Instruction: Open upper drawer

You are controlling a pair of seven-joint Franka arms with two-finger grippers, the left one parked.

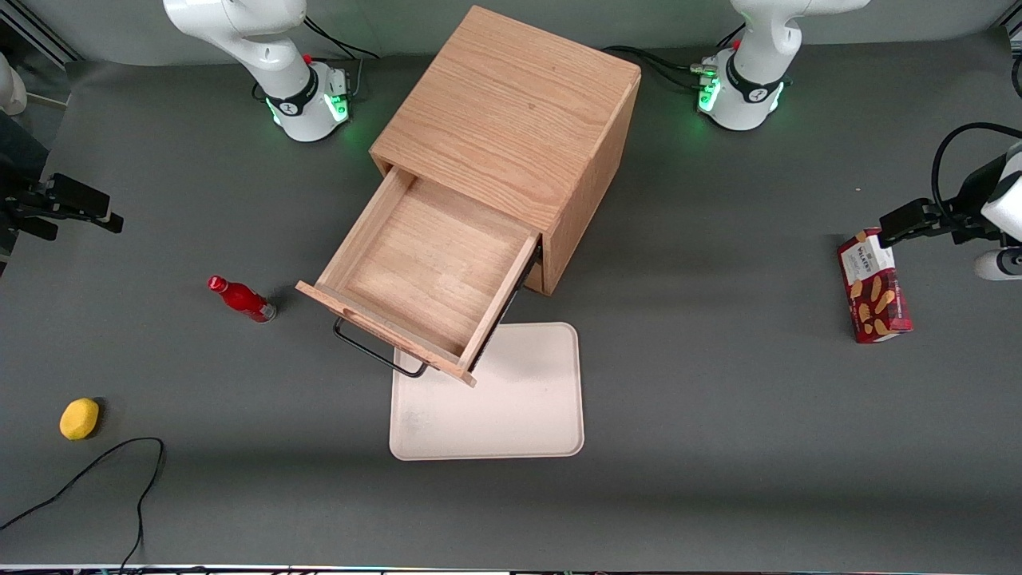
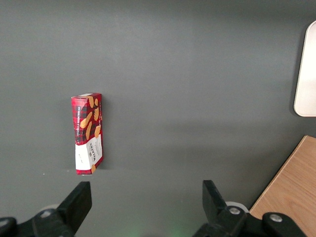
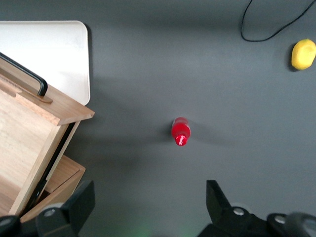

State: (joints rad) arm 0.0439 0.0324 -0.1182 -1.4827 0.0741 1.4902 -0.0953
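Out from the cabinet (image 1: 511,120), upper drawer (image 1: 423,271) gapes; hand (image 1: 80,209) apart, spread.

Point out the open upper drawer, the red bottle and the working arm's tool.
Light-oak wooden upper drawer (image 1: 427,263): front view, bare tray floor.
Small red bottle (image 3: 180,131): right wrist view, its cap and shoulder.
Right arm's black two-finger tool (image 3: 150,202): right wrist view, midway between its open fingertips, above the table beside the drawer.
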